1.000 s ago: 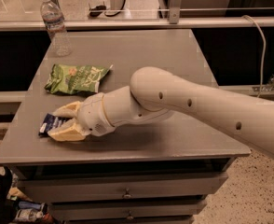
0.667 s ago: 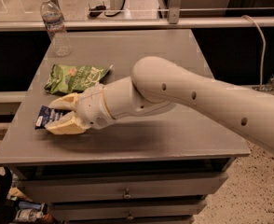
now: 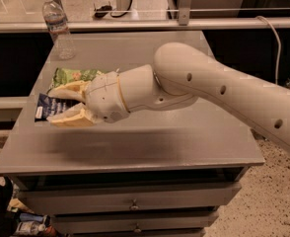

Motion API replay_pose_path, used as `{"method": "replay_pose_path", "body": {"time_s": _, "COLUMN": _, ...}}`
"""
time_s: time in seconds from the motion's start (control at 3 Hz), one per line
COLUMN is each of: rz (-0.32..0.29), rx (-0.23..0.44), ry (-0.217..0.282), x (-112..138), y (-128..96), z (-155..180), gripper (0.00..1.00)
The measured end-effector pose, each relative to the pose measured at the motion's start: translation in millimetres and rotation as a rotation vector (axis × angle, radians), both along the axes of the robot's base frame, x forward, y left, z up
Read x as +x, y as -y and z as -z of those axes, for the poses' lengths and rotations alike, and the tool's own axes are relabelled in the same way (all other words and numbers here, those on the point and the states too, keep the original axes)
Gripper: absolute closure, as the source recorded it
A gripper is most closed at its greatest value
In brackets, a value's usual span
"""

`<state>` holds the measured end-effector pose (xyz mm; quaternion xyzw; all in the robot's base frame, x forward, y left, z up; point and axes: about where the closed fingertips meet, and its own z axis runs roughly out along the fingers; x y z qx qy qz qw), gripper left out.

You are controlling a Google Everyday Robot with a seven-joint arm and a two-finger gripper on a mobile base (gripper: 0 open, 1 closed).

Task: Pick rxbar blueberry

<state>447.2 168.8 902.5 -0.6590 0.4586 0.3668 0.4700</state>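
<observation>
A: Where does the pick stand?

B: At the lift. The gripper [image 3: 61, 105] reaches across the grey desk [image 3: 150, 147] to its left edge, raised, one finger on each side of the rxbar blueberry [image 3: 49, 106], which sits between them beside the green snack bag [image 3: 73, 76] (water bottle [image 3: 57, 26] at the far-left corner).

A: And next?

B: Likely keeping hold of the flat wrapper and lifting it further without snagging the bag.

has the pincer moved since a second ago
Yes. The pincer has risen above the table, its fingers closed around the rxbar blueberry, beside the green snack bag.
</observation>
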Motion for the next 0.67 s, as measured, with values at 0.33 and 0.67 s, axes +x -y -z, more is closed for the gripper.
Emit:
{"method": "replay_pose_path", "body": {"time_s": 0.33, "rz": -0.01, "rx": 0.036, "ry": 0.052, "x": -2.5, "y": 9.2, "z": -16.7, "gripper": 1.0}}
{"method": "replay_pose_path", "body": {"time_s": 0.67, "rz": -0.004, "rx": 0.052, "ry": 0.09, "x": -8.0, "y": 17.6, "z": -30.4, "gripper": 1.0}}
